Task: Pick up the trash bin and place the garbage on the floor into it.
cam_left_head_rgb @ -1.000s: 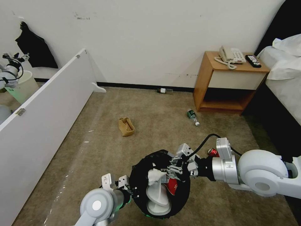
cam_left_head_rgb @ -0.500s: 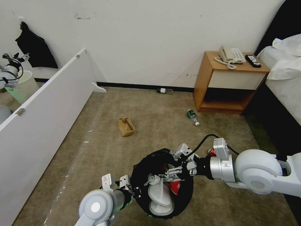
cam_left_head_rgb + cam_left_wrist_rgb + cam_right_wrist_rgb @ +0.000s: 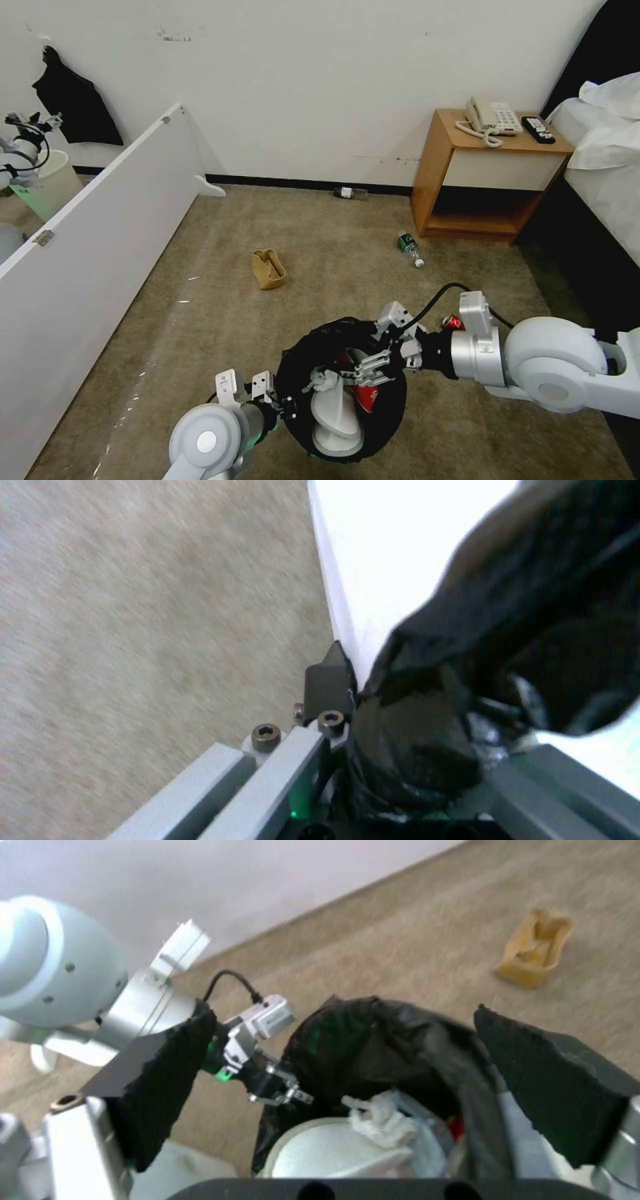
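Floor: we see a brown paper bag and two bottles lying on it.
Trash bin: held above the floor, a tissue inside.
Left claw: clenched on the bin's rim.
Right claw: released over the bin's mouth.

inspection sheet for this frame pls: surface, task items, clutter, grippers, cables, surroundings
Surface: beige carpet floor, small white specks near the white panel.
Job's things: trash bin holds white slippers, tissue, red packet. On the floor: brown paper bag, two bottles, red can.
Clutter: nothing seen.
Grippers: left gripper clamps the bin's rim; right gripper open over the bin's mouth.
Cables: black cable on right wrist.
Surroundings: nightstand with phone and remote, bed.
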